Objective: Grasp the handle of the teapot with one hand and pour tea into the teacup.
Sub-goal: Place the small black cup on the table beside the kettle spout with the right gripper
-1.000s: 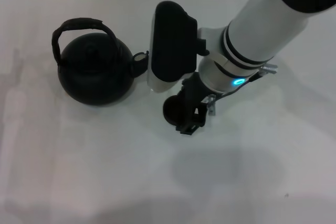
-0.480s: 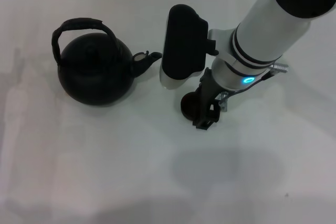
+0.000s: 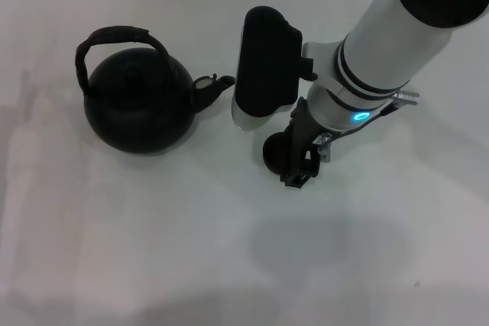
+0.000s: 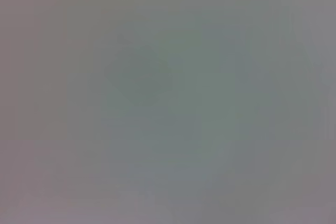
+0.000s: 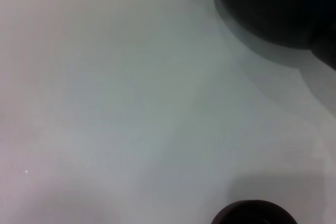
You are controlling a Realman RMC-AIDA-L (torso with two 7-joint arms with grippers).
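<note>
The black teapot (image 3: pixel 137 108) stands at the left of the white table, its arched handle (image 3: pixel 114 33) upright and its spout (image 3: pixel 214 84) pointing right. The small dark teacup (image 3: pixel 275 152) sits to the right of the spout, partly covered by my right gripper (image 3: pixel 296 164), which reaches down from the right and is shut on the cup's right rim. In the right wrist view the teapot (image 5: pixel 273 9) fills one corner and the teacup's rim (image 5: pixel 254 214) shows at the edge. My left gripper is out of view.
The white table (image 3: pixel 153 250) spreads around both objects. The right arm's white and black wrist housing (image 3: pixel 263 66) hangs just right of the spout. The left wrist view shows only a plain grey surface.
Over the last second my right gripper moved right and slightly back, and the teacup moved with it, away from the spout. In the last half second almost nothing shifted.
</note>
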